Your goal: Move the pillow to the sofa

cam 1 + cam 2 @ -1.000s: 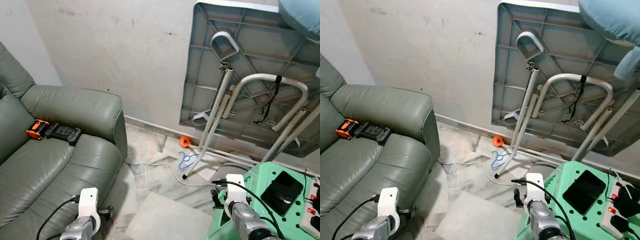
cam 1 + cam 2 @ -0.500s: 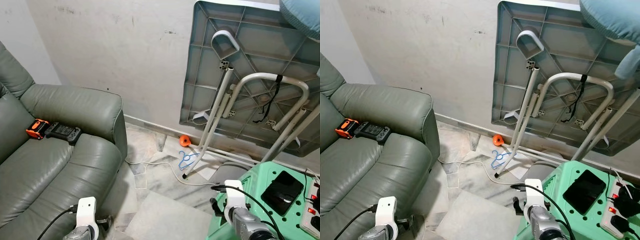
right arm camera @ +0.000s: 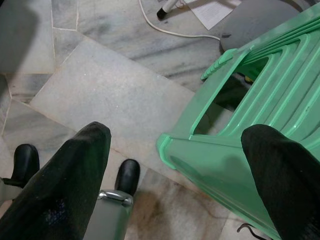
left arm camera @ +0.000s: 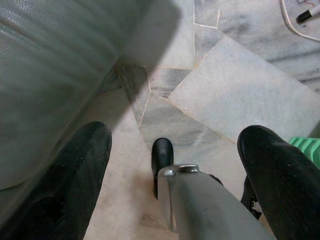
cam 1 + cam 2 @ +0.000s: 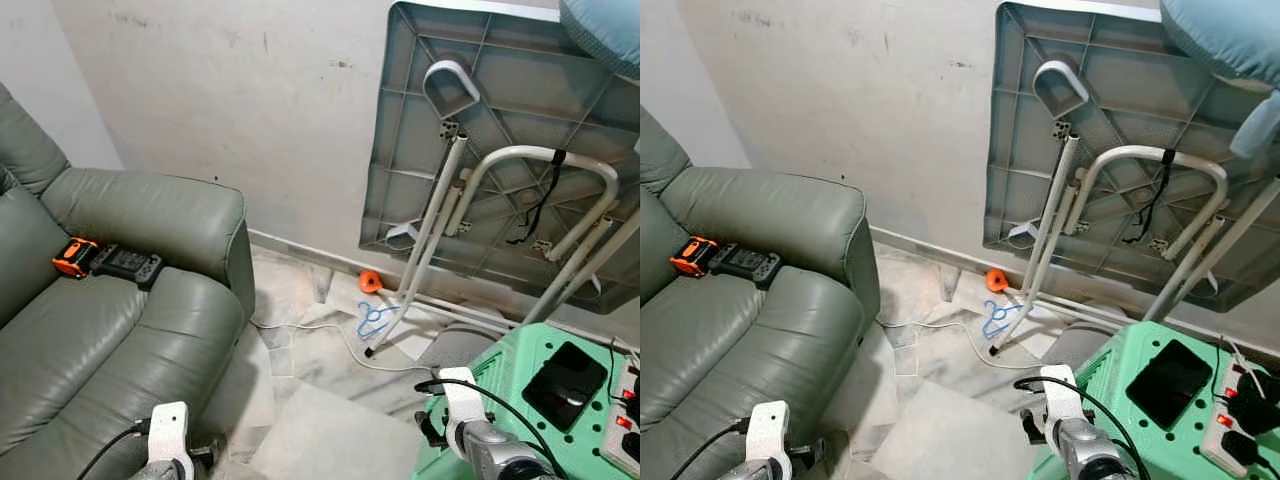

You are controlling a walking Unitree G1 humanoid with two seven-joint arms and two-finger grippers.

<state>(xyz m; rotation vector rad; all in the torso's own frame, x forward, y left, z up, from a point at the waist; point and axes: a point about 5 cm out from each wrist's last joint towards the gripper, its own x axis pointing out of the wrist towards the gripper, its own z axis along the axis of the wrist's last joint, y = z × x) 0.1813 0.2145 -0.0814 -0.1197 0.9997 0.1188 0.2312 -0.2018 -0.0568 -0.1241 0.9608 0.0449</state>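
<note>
**A:** Where's the pillow [image 5: 1225, 35]? I spot a pale blue, soft, rounded thing at the far right, up above the folded table [image 5: 500, 150] leaning on the wall.

**B:** That's my guess too, but it's cut off at the edge. The sofa [image 5: 110, 300] on the left holds just a controller [image 5: 108, 262] and an orange-and-black gadget.

**A:** Which step?

**B:** Looks like approach. Both arms hang low, left gripper [image 4: 170, 165] and right gripper [image 3: 175, 170] with fingers apart, holding nothing. Next it'd need to face right and reach up.

Sofa [image 5: 110, 300] on the left, stool [image 5: 560, 400] right, folded table [image 5: 500, 150] behind against wall.
</note>
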